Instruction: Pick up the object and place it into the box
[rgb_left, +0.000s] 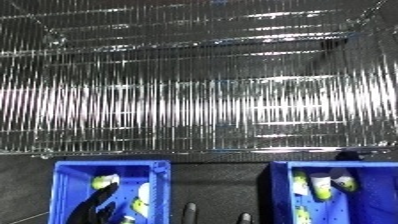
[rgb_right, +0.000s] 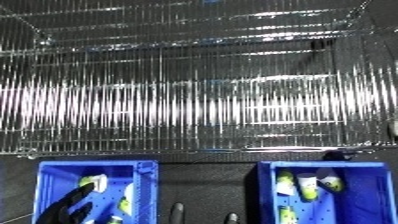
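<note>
The left hand reaches into the left bin; I cannot tell how its fingers are set. Yellow-green objects lie there and in the right bin. Beyond both bins is a shiny ribbed surface.

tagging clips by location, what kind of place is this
Likely a warehouse or lab sorting station: a big shiny wire mesh rack fills the view, with two blue bins of small yellow-green items below it.
</note>
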